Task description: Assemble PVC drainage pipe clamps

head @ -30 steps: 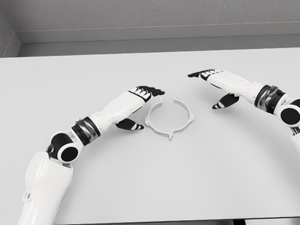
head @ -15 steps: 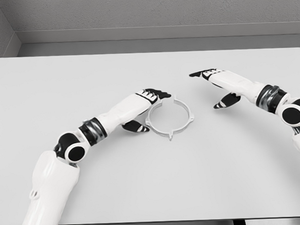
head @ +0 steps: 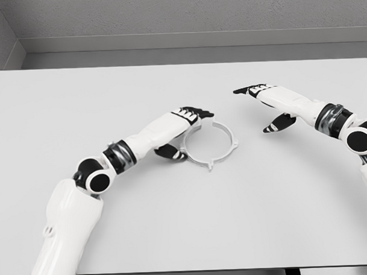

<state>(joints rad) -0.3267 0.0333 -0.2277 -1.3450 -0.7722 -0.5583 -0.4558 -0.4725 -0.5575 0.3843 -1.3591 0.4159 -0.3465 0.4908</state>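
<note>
From the head camera, the left hand [head: 186,121] reaches over the left rim of a white pipe clamp ring [head: 208,142] lying flat on the grey table [head: 80,105]. Its dark fingers [head: 201,113] stretch out over the ring's upper left edge, the thumb [head: 169,152] sits against the lower left outside, and the hand is open, gripping nothing (contact with the ring cannot be judged). The right hand [head: 268,104] hovers well apart to the ring's right, fingers spread and empty.
</note>
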